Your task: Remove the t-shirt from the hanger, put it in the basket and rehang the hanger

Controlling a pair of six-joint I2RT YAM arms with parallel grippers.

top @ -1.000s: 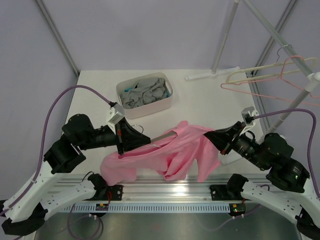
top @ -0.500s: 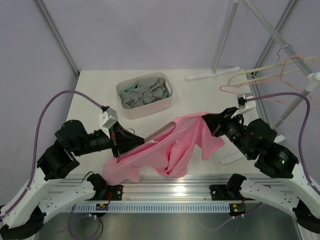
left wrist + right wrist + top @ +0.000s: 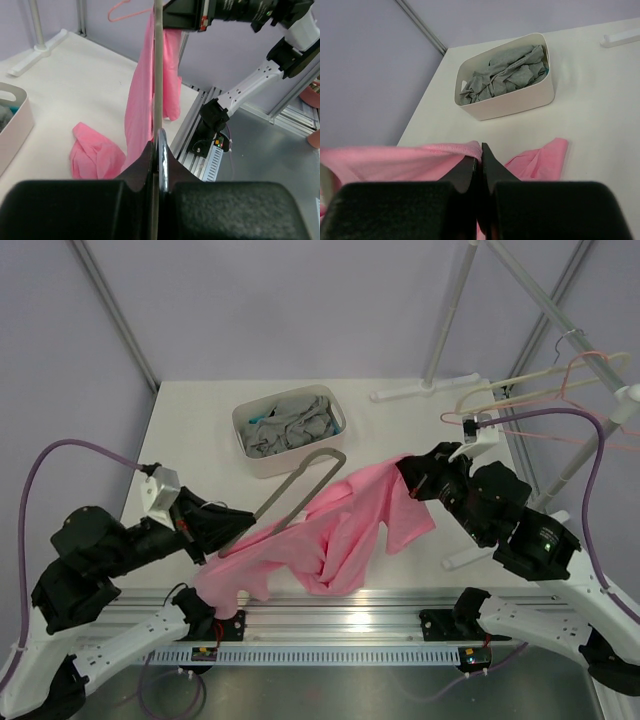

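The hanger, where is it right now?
In the top view the hanger sits centre-left, slanting up from the left gripper toward the white tub, with the pink t-shirt just right of it.

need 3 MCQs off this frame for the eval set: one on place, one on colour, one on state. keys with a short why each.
1. Where is the white tub relative to the t-shirt?
A. Farther from the arm bases
B. Nearer the arm bases
C. Underneath it

2. What colour are the clothes in the tub?
A. Pink
B. Grey
C. Yellow

3. What is the right gripper doing?
A. Open above the table
B. Shut on the tub's rim
C. Shut on the t-shirt

Key:
1 A: the top view shows the tub beyond the shirt, on the far part of the table.
2 B: grey fabric fills the tub in both the top and right wrist views.
3 C: the right wrist view shows the jaws closed on a pink hem.
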